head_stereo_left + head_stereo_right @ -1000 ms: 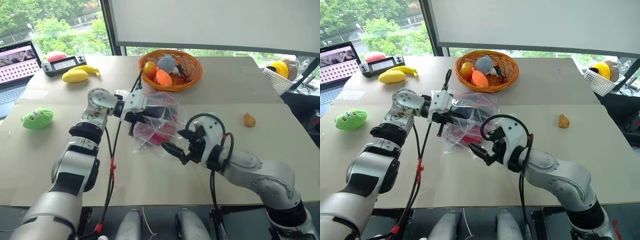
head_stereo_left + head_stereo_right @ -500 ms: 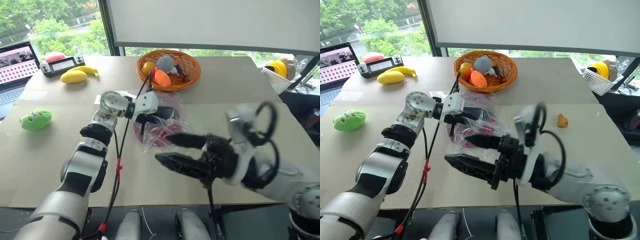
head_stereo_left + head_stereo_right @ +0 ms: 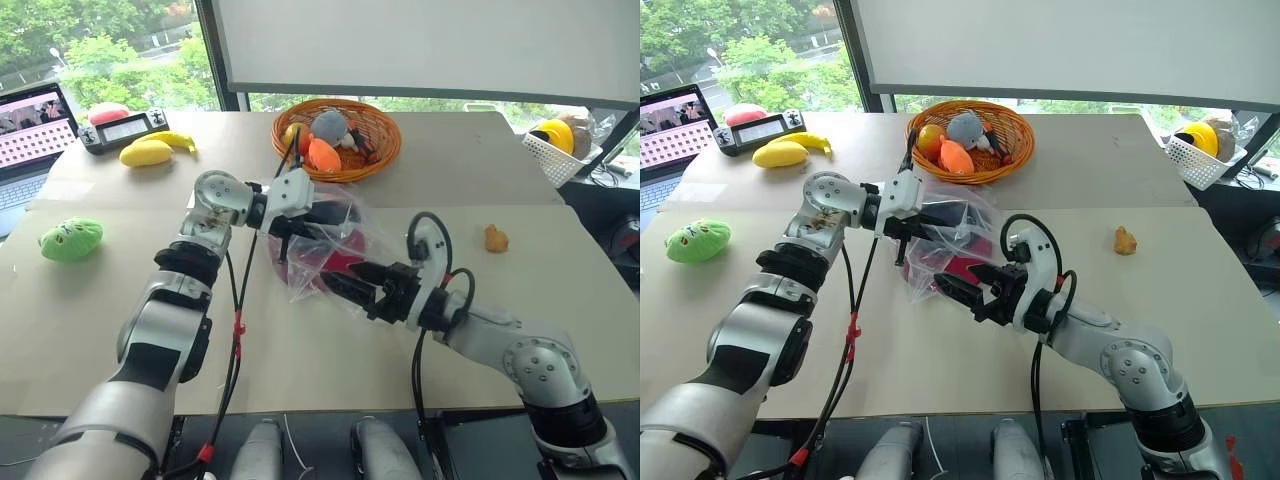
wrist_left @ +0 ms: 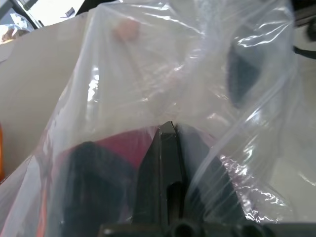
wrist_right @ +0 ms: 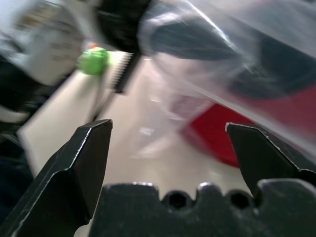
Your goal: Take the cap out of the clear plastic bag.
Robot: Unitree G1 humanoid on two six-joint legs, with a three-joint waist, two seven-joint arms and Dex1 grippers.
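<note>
The clear plastic bag hangs crumpled over the middle of the table, lifted by its upper edge. My left gripper is shut on that edge, and in the left wrist view its closed fingers pinch the film. The dark red cap lies inside the bag's lower part, also visible as the cap behind the plastic. My right gripper stands open at the bag's near lower side, pointing at it. In the right wrist view the right gripper has the bag and the red cap just beyond its fingertips.
An orange wicker basket with toys stands behind the bag. A lime-green plush lies at the left. Yellow fruit, a controller and a laptop sit at the back left. A white basket and a small orange thing are to the right.
My right gripper swung up and out half a second ago, then came back down to the bag's near lower side, open throughout. The left gripper kept its grip on the bag.
</note>
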